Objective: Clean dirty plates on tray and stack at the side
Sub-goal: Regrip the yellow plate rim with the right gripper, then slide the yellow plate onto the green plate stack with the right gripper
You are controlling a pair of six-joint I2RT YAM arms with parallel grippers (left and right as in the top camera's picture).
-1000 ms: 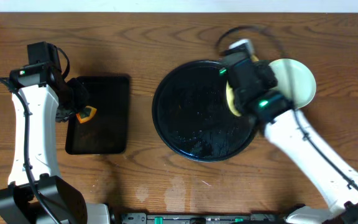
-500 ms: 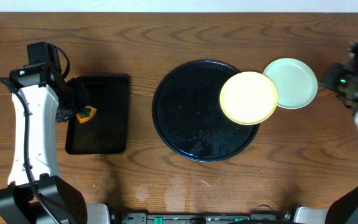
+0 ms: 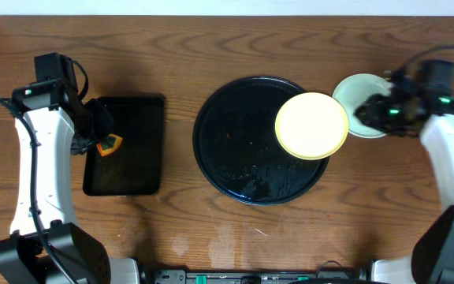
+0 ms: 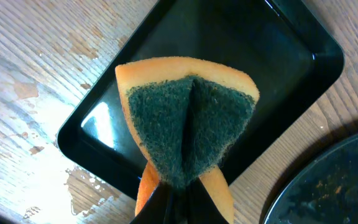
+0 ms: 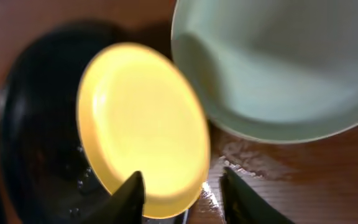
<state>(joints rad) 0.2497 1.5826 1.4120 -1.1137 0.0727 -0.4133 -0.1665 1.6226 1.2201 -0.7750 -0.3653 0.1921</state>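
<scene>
A pale yellow plate (image 3: 312, 125) lies tilted on the right rim of the large round black tray (image 3: 235, 142), which has wet specks. A pale mint plate (image 3: 362, 88) sits on the wood just right of the tray. I cannot tell whether another plate lies under it. My right gripper (image 3: 362, 113) hovers over the mint plate. In the right wrist view it is open (image 5: 182, 196), its fingers straddling the yellow plate's (image 5: 142, 121) near edge, with the mint plate (image 5: 278, 62) beyond. My left gripper (image 3: 103, 143) is shut on an orange-and-green sponge (image 4: 188, 127).
A small rectangular black tray (image 3: 124, 146) lies at the left, under the sponge; it also shows in the left wrist view (image 4: 291, 56). The round tray's rim (image 4: 331, 186) shows at that view's lower right. Wet patches mark the wood (image 4: 30, 118).
The right arm left the yellow plate on the tray's rim, swung out to the far right, then came back left over the mint plate. The yellow plate shifted slightly left. The left arm stayed still.
</scene>
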